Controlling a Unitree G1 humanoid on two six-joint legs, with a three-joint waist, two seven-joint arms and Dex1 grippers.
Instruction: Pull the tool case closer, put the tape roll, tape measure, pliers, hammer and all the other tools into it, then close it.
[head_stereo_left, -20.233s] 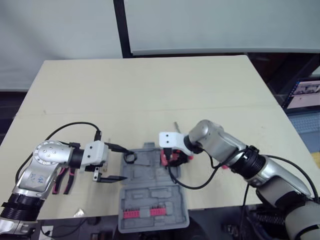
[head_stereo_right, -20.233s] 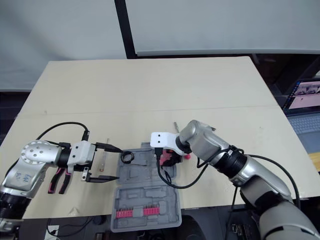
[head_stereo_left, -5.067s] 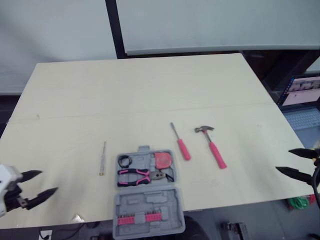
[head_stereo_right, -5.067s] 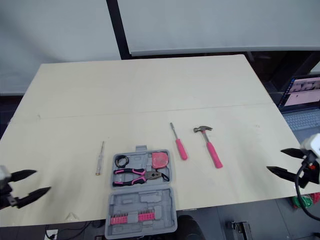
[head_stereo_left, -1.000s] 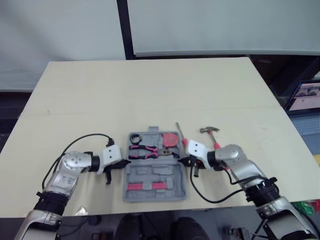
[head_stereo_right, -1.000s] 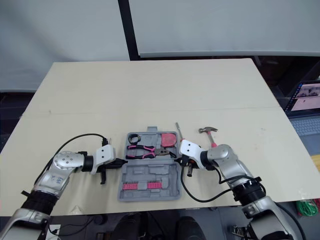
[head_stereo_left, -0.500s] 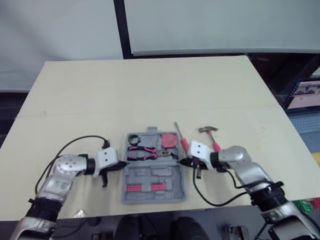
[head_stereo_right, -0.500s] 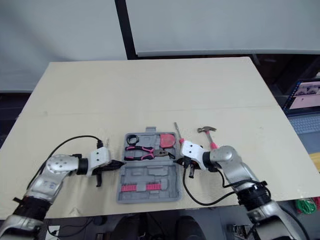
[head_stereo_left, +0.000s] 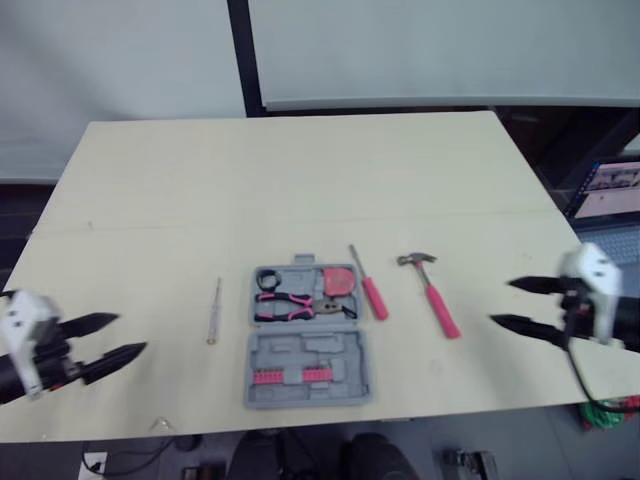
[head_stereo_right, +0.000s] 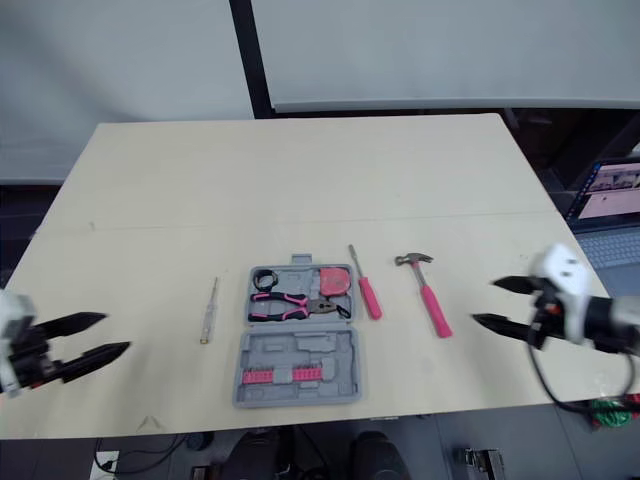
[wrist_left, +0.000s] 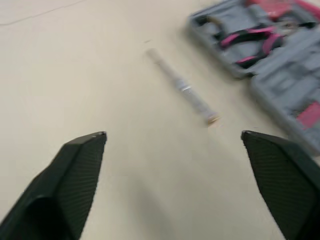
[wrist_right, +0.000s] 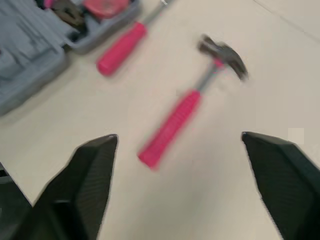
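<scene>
Tool case (head_stereo_left: 320, 350): open and flat in the lower middle of the head view, near the front edge of the table (head_stereo_left: 300, 180); I judge it close enough already.
Packed: tape roll (head_stereo_left: 267, 281), pliers (head_stereo_left: 290, 303) and tape measure (head_stereo_left: 340, 281) sit in the upper half; a row of pink bits (head_stereo_left: 270, 377) sits in the lower half.
Left out: pink screwdriver (head_stereo_left: 374, 298) just beside the case's right edge; hammer (head_stereo_left: 440, 310) further right, head towards the top of the frame; slim clear screwdriver (head_stereo_left: 214, 310) left of the case, apart from it.
My left gripper (head_stereo_left: 130, 333): lower left of the frame, fingers spread wide, nothing between them, well apart from the case; my wrist camera looks straight at the slim clear screwdriver.
My right gripper (head_stereo_left: 501, 302): right edge of the frame, fingers likewise spread and empty, near the hammer's handle but not touching it.
Step in hand: loading the last three tools; closing is not yet due.
Next move, as I judge it: bring my right gripper down over the hammer's pink handle, fingers either side of it, close, lift and lay it in a free moulded slot. My left gripper can do likewise with the slim clear screwdriver.
Care: that screwdriver lies thin and flat on the table, so I expect my fingertips must come right down to the surface to catch it, and it may roll.
</scene>
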